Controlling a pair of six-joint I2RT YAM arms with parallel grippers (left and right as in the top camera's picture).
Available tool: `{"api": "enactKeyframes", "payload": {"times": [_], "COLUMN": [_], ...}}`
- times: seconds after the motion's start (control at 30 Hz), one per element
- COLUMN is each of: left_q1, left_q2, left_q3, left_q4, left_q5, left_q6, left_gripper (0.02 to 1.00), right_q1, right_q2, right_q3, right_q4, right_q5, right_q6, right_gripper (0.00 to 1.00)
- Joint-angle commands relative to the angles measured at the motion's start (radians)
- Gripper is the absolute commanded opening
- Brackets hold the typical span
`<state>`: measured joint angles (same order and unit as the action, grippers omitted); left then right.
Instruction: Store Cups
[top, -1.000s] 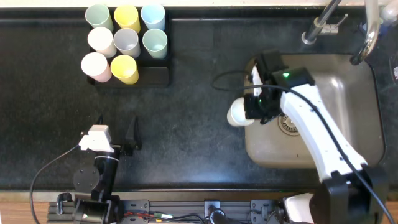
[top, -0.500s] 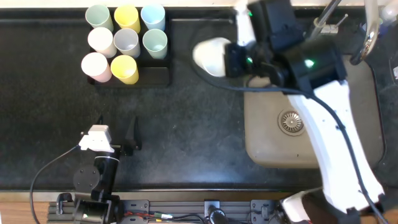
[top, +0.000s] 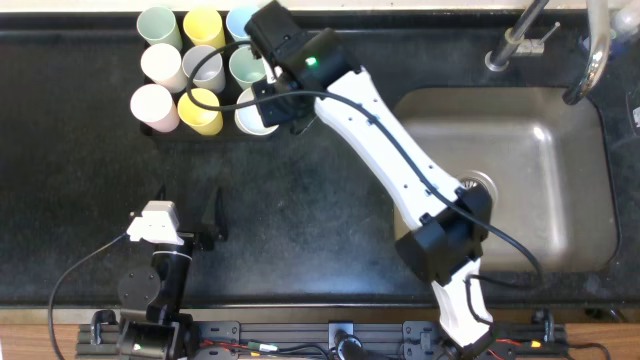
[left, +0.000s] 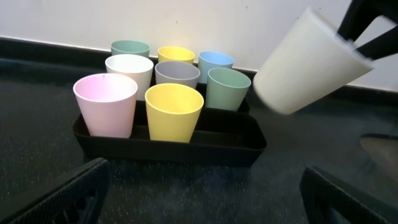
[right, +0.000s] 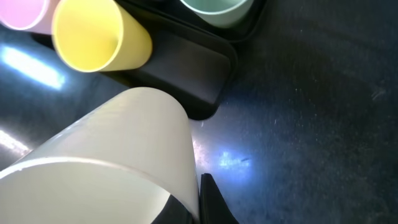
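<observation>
Holding item: right pincer (top: 272, 98), clamped on one white cup (left: 305, 62) by its rim end.
- White cup: raised off the worktop (top: 320, 230), tilted, base pointing down toward the tray. It hangs by the tray's front right corner, higher than the stored cups and touching none of them.
- Black tray (left: 168, 152): stands at the worktop's far left. Eight cups are stored upright in it.
  - Back row: green cup (top: 160, 25), yellow cup (top: 203, 27), blue cup (top: 245, 22).
  - Middle row: white stored cup (top: 163, 65), grey cup (top: 203, 68), second green cup (top: 248, 68).
  - Front row: pink cup (top: 153, 107), second yellow cup (top: 200, 110); the front right place holds no cup.
- Left pincer (top: 190, 205): fingers spread wide, holding nothing, low over the worktop near its base, well apart from the tray and facing it.
- Sink (top: 560, 240): set into the worktop at the right, with a faucet (top: 515, 40) behind it.
</observation>
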<state>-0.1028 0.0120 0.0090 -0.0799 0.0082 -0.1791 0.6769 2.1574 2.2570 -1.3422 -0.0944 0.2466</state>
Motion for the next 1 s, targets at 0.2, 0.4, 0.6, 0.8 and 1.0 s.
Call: {"api": "enactKeyframes", "payload": {"times": [0.2, 0.4, 0.6, 0.8, 1.0], "left_q1": [0.006, 0.006, 0.006, 0.006, 0.006], "left_q2": [-0.009, -0.009, -0.009, -0.009, -0.009], "left_q3": [-0.001, -0.001, -0.001, -0.001, -0.001], "left_q4": [-0.004, -0.004, -0.004, -0.004, -0.004], "left_q5": [0.014, 0.014, 0.014, 0.014, 0.014], "left_q6": [0.018, 0.018, 0.018, 0.018, 0.018], "left_gripper": [1.000, 0.998, 1.000, 1.000, 1.000], "right_q1": [0.006, 0.018, 0.036, 0.039, 0.041], "right_q2": [0.090, 0.121, 0.145, 0.163, 0.177], "right_q3": [0.038, 0.038, 0.038, 0.037, 0.037], "right_q4": [0.076, 0.091, 0.094, 0.113, 0.124], "right_q5": [0.068, 0.075, 0.122, 0.133, 0.133], "right_q6": [0.072, 0.073, 0.084, 0.102, 0.110], "right_gripper": [0.042, 0.045, 0.045, 0.042, 0.042]}}
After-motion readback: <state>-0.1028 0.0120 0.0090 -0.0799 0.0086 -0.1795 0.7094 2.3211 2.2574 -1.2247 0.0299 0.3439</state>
